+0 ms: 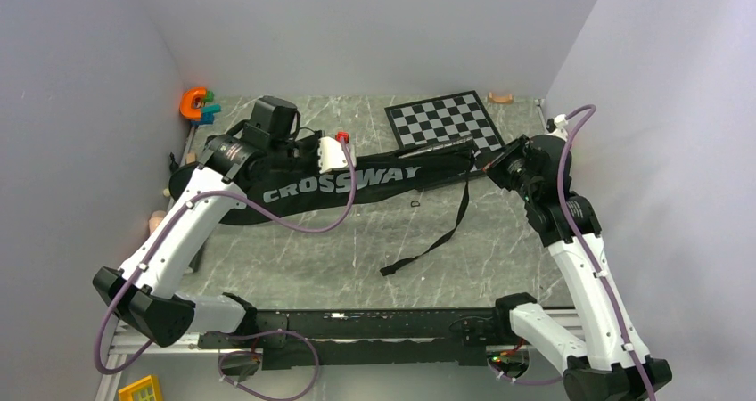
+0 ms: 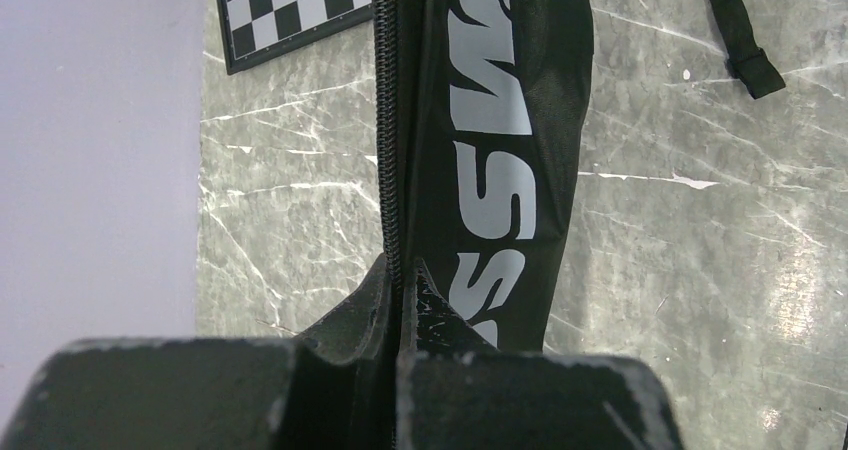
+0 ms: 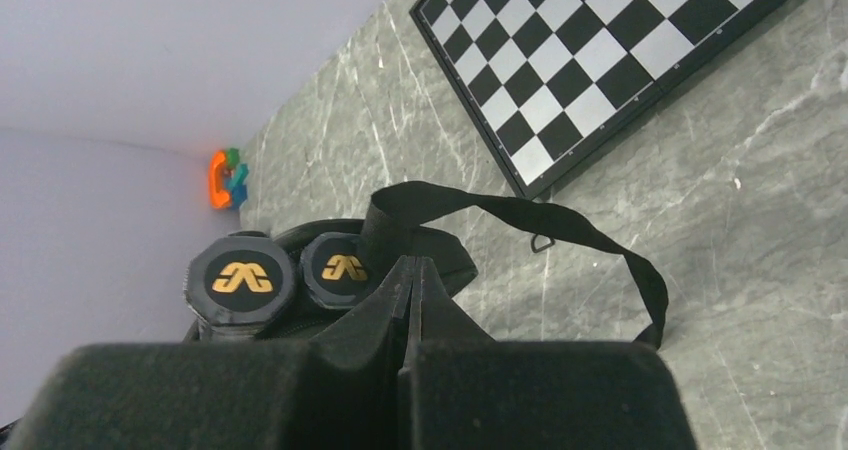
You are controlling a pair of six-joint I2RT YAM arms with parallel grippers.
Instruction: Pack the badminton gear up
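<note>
Left gripper [image 2: 403, 270]: fingers clenched on the black zip [image 2: 388, 120] of the long black fabric "CROSSWAY" racket bag [image 1: 294, 192]. The zip line runs straight ahead from the tips, with the lettered panel just right of it.

Right gripper [image 3: 412, 265]: fingers pressed together at the bag's narrow end; can't tell whether cloth is pinched. Just left of its tips, two black octagonal racket handle caps [image 3: 241, 278] with gold logos poke out of the bag. A black webbing strap [image 3: 560, 225] loops ahead, and a black-and-white chessboard [image 3: 600, 60] lies beyond.
</note>
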